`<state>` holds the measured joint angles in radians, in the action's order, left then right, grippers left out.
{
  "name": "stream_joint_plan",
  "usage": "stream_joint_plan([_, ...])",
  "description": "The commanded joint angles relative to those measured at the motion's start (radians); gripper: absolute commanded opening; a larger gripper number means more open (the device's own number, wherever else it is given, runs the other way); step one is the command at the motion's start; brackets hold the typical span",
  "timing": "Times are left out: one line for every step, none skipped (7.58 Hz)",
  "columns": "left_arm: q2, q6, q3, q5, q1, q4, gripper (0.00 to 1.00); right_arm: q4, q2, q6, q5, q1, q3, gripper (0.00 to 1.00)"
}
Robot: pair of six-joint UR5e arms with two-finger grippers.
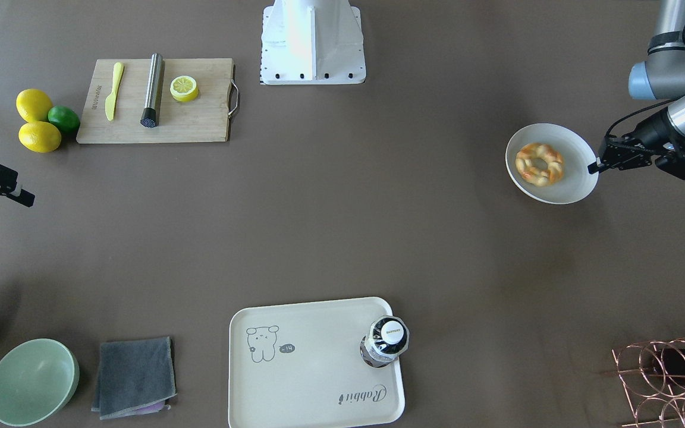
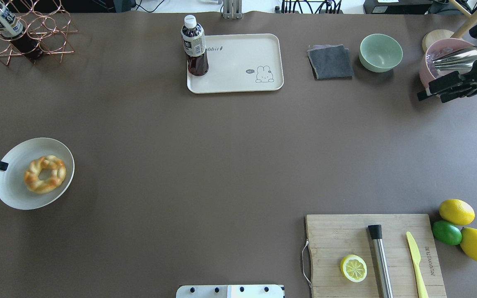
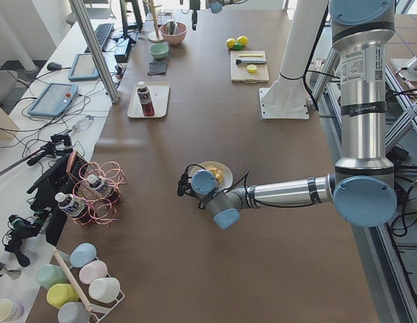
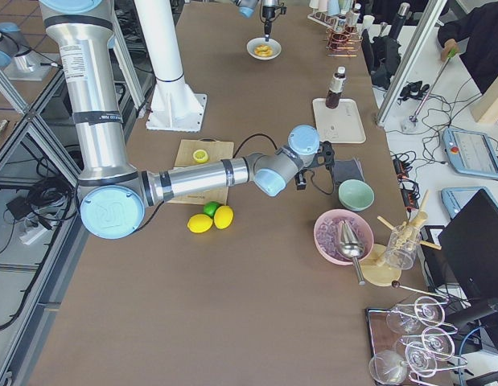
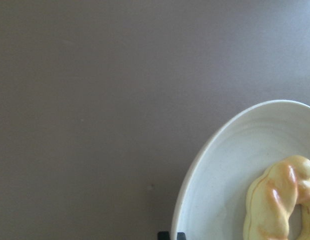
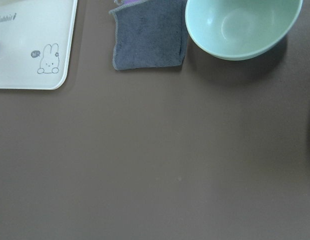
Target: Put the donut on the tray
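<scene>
Nothing is done yet. The donut [image 1: 539, 163] lies on a white plate [image 1: 577, 187], and the left claw [image 1: 593, 169] is closed on the plate's rim. The tray [image 1: 319, 368] sits far from that claw. The right claw [image 2: 425, 92] is open and empty.

Braided donut [image 2: 44, 174], seemingly flat, on white plate [image 2: 13, 191] — cream tray [image 2: 234, 66] well apart.
</scene>
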<state>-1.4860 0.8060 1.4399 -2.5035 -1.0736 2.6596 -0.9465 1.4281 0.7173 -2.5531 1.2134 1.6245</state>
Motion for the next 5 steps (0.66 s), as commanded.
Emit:
stream_joint_plan([-0.069,0.132,0.045,-0.018,0.0,-0.007,0.0,0.032,-0.064,0.117,-0.001,-0.014,0.014,1.0])
stream_joint_plan([-0.114,0.21,0.066,-0.014,0.006,-0.009,0.0,0.066,-0.101,0.202,0.014,-0.046,0.012,1.0])
stream_joint_plan([-0.167,0.269,0.071,-0.008,0.015,-0.009,0.0,0.069,-0.157,0.302,0.045,-0.079,0.012,1.0])
stream_joint_plan([-0.227,0.313,0.07,-0.006,0.038,-0.017,0.0,0.069,-0.205,0.383,0.106,-0.13,0.017,1.0])
stream_joint_plan([-0.273,0.324,0.068,-0.006,0.067,-0.045,0.0,0.069,-0.256,0.451,0.184,-0.193,0.018,1.0])
